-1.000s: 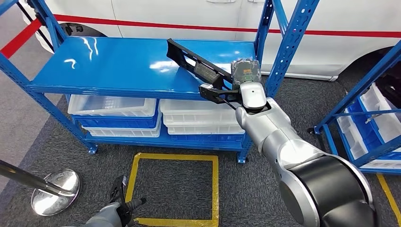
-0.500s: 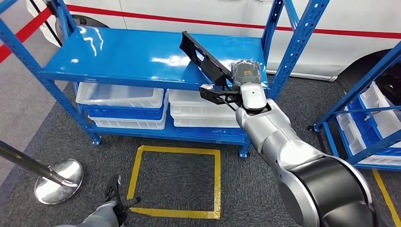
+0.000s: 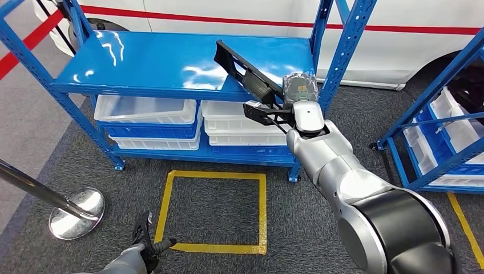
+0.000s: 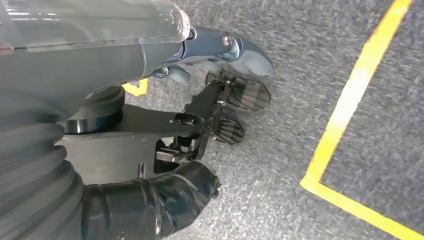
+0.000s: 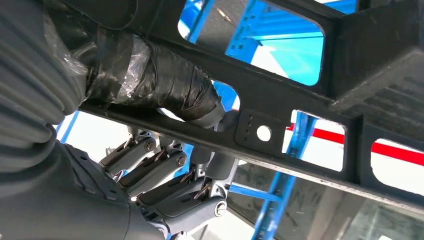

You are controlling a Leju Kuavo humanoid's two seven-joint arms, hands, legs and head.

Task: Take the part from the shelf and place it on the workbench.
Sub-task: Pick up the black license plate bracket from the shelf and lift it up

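Note:
A long black openwork part (image 3: 245,71) slants over the right end of the blue shelf top (image 3: 154,63), its near end past the front edge. My right hand (image 3: 275,113) grips that near end. In the right wrist view the taped thumb (image 5: 165,85) lies over a bar of the part (image 5: 310,95) and the fingers (image 5: 165,172) curl under it. Whether the far end touches the shelf I cannot tell. My left hand (image 3: 145,251) hangs low over the carpet, holding nothing, its fingers (image 4: 235,100) spread.
White and blue bins (image 3: 171,123) sit on the lower shelf. Blue uprights (image 3: 345,51) stand right beside my right wrist. A second rack (image 3: 445,131) is at right, a white vehicle (image 3: 411,40) behind. A yellow floor square (image 3: 214,211) and stanchion base (image 3: 77,212) lie below.
The camera has shifted, so the whole scene moved. Against the shelf, the part's far end has come a little to the right, still in my right hand. My left hand hangs as before.

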